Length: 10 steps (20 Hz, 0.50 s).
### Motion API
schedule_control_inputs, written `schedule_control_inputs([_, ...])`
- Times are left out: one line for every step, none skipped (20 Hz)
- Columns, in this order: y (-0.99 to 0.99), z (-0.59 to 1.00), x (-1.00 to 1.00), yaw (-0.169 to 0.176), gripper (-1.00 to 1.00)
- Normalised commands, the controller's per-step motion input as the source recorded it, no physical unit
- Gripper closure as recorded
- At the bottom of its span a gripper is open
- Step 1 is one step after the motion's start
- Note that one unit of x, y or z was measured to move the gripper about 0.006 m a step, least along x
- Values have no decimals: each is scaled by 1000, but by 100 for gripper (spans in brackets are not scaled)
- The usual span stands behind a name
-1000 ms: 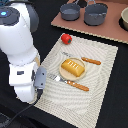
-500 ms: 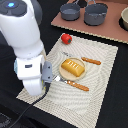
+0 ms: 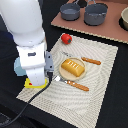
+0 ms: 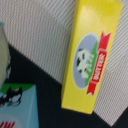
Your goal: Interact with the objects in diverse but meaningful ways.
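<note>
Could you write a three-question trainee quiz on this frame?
1. True or false: the golden-orange bread loaf sits on the pale round plate.
2. In the wrist view, what picture is printed on the flat yellow packet with red print? A) a cow B) a fish C) a tomato
3. In the exterior view, which toy lies on the striped beige placemat, near its far left corner?

Key: 1 true. 2 A. 3 the red round fruit.
</note>
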Motion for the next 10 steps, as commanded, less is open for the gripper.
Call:
schedule_control_inputs([397,157,-909,27,-100])
schedule_control_inputs([386,211,-877,0,-100])
schedule_control_inputs([323,226,-906,0,-100])
schedule_control_inputs([277,320,-891,-57,-100])
schedule_control_inputs([240,309,-820,-89,-100])
schedule_control_inputs([226,317,-806,-95,-100])
schedule_control_inputs([220,300,-809,-95,-100])
schedule_control_inputs([157,269,-820,-96,-100])
schedule_control_inputs([31,177,-823,-99,-100])
schedule_control_inputs([-31,51,-686,-128,-100])
